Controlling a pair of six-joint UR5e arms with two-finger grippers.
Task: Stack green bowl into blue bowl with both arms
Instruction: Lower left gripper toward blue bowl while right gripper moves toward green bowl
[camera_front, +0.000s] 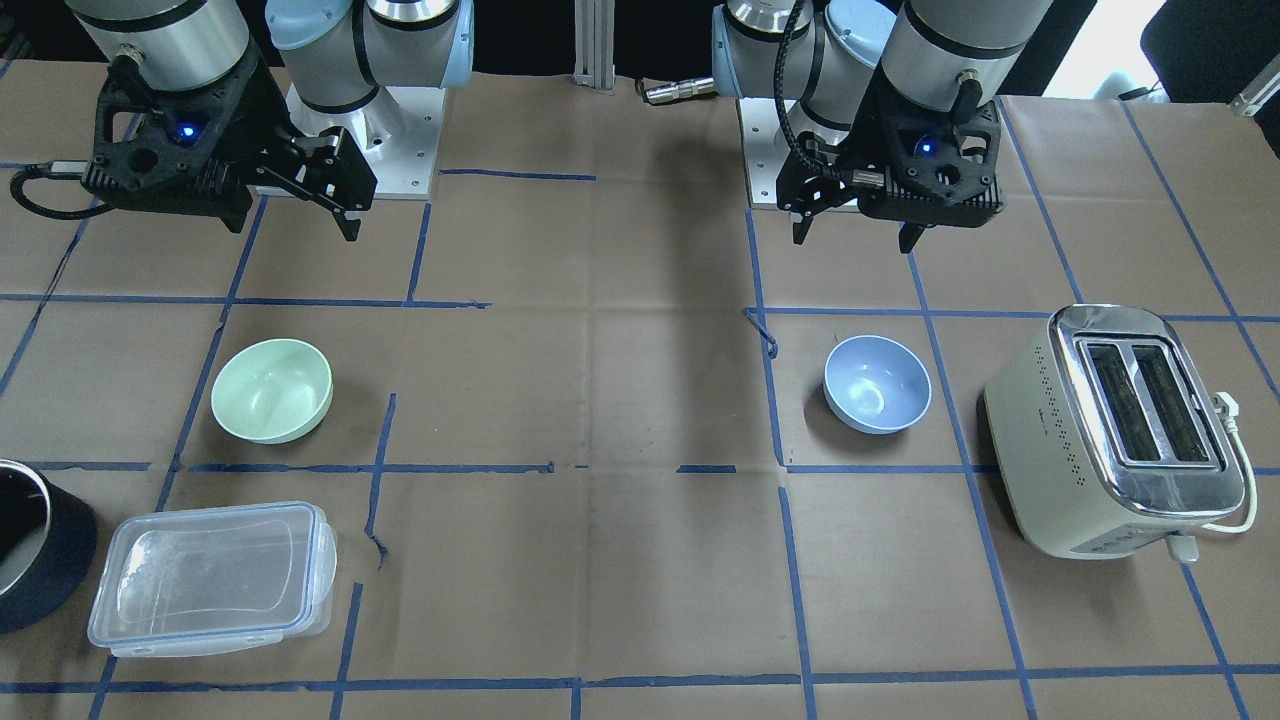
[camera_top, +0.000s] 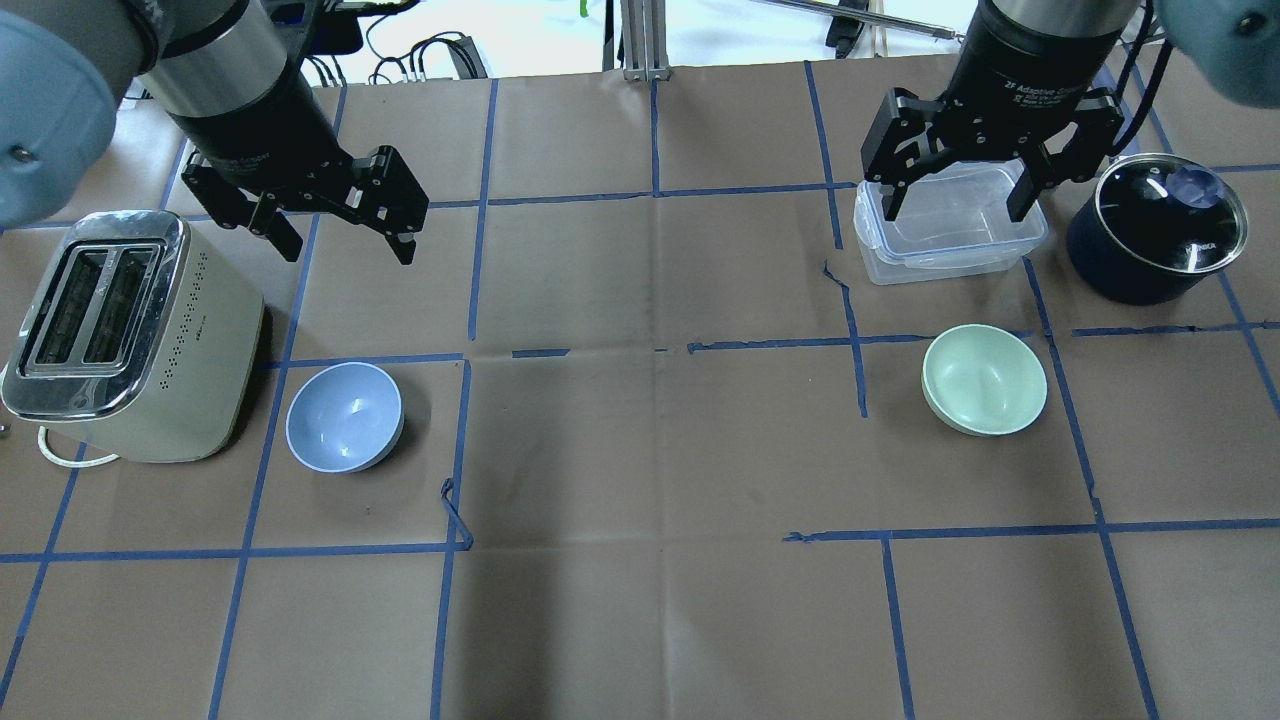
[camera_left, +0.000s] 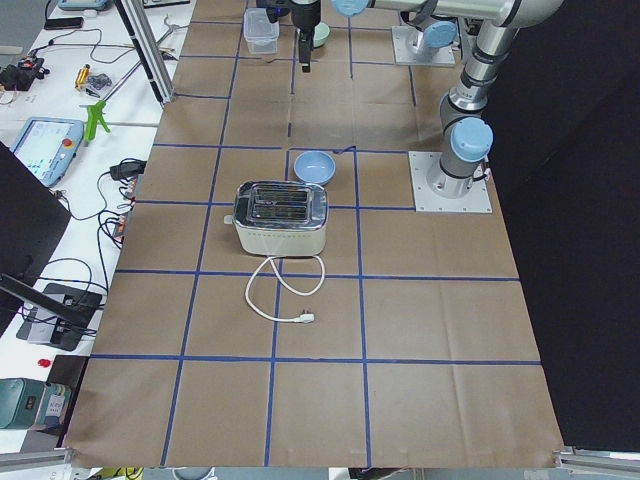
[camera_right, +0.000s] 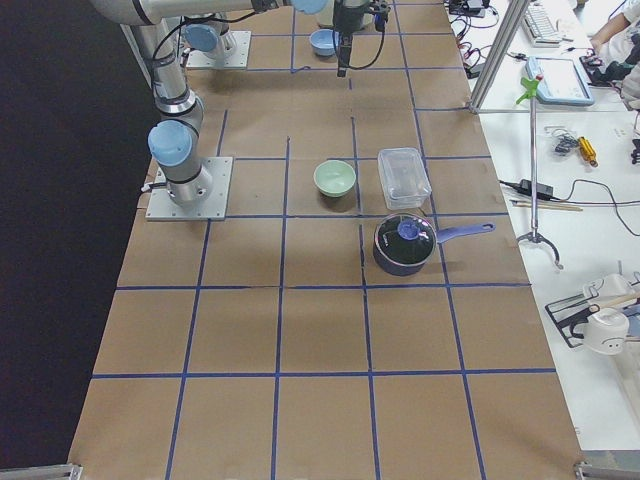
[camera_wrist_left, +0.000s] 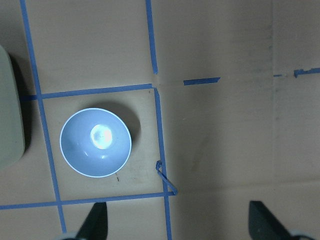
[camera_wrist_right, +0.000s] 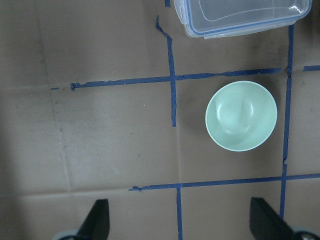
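Lighting is even, cool and bright from above, with all views sharp. A glare spot sits in the blue bowl (camera_wrist_left: 101, 135); the toaster (camera_front: 1115, 430) casts a soft shadow.

The front-facing view's left edge is cutting off the dark pot (camera_front: 60, 560). From overhead, the right gripper (camera_top: 955, 213) is covering part of the clear container (camera_top: 950, 255). The left wrist view is showing only a sliver of the toaster (camera_wrist_left: 10, 110).

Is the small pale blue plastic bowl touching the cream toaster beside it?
Apart. The front-facing view shows a strip of bare brown paper between the pale blue plastic bowl and the cream toaster.
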